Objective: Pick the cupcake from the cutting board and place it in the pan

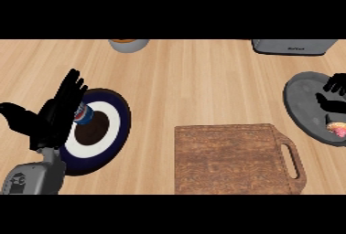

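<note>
The right hand [332, 98] shows only at the view's right edge, over the grey pan [300, 93], fingers spread and relaxed, holding nothing. Just below it, the pink cupcake [337, 129] lies inside the pan near its lower right rim, apart from the fingers. The left hand [57, 112] rests at the left, fingers straight and up, overlapping a dark-rimmed plate [116, 116] that carries a small blue-and-white can [81, 114]. Between plate and pan the brown cutting board [229, 160] lies bare, handle toward the pan. The light wooden counter [202, 77] is open in the middle. At the far edge sit a bowl [128, 45] and a grey appliance [294, 46].
</note>
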